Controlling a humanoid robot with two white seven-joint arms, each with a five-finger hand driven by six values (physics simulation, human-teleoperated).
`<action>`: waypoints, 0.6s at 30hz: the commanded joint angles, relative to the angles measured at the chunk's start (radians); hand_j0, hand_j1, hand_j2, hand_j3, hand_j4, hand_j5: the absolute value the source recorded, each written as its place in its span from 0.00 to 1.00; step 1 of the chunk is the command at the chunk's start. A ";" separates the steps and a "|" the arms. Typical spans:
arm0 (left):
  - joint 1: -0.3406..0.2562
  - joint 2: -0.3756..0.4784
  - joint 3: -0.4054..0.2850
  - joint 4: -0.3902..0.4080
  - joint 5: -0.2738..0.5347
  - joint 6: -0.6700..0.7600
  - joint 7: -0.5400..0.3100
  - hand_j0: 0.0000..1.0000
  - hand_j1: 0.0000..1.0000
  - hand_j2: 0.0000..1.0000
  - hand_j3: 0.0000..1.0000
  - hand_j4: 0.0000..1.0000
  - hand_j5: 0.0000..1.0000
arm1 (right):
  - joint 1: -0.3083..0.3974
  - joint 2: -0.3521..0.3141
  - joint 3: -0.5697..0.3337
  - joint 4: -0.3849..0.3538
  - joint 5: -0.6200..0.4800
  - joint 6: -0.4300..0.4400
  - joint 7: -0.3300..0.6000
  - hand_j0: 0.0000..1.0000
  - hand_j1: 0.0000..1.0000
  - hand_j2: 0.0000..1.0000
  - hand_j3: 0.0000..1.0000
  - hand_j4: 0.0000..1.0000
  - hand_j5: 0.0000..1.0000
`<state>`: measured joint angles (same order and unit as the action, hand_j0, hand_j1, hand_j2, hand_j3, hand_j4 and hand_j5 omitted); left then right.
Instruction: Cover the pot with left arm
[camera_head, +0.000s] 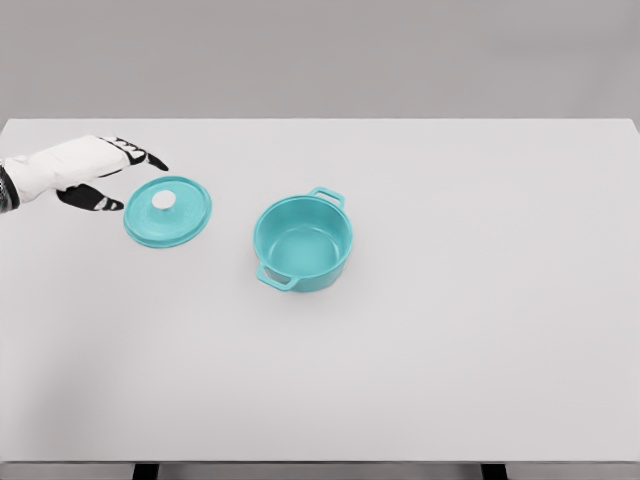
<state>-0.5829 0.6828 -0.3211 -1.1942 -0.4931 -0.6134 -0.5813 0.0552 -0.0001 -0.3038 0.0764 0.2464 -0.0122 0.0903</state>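
left hand: fingers spread, holding nothing, just left of lid
lid: teal, flat on bench, knob up, well left of pot
pot: teal, uncovered, near bench middle, handles at front-left and back-right
right hand: not seen
risk 1: fingers nudge the lid rim, lid slides instead of being gripped
risk 2: small knob, weak pinch, lid tilts or drops in transit
risk 3: lid lands off-centre, catches pot rim, shoves pot
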 joint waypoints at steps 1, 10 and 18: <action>0.000 -0.014 -0.015 0.033 0.011 0.003 -0.003 0.73 0.73 0.73 0.73 0.73 0.73 | 0.000 0.000 0.000 0.000 0.001 0.000 0.000 1.00 1.00 1.00 1.00 1.00 1.00; -0.002 -0.049 -0.024 0.064 0.031 0.003 -0.003 0.72 0.72 0.72 0.72 0.72 0.72 | 0.000 0.000 0.000 0.000 0.001 0.000 0.000 1.00 1.00 1.00 1.00 1.00 1.00; -0.005 -0.065 -0.027 0.090 0.031 0.003 -0.003 0.71 0.71 0.71 0.71 0.71 0.71 | 0.000 0.000 0.000 0.000 0.001 0.000 0.000 1.00 1.00 1.00 1.00 1.00 1.00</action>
<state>-0.5875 0.6203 -0.3478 -1.1107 -0.4684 -0.6135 -0.5849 0.0552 -0.0001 -0.3038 0.0763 0.2468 -0.0122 0.0903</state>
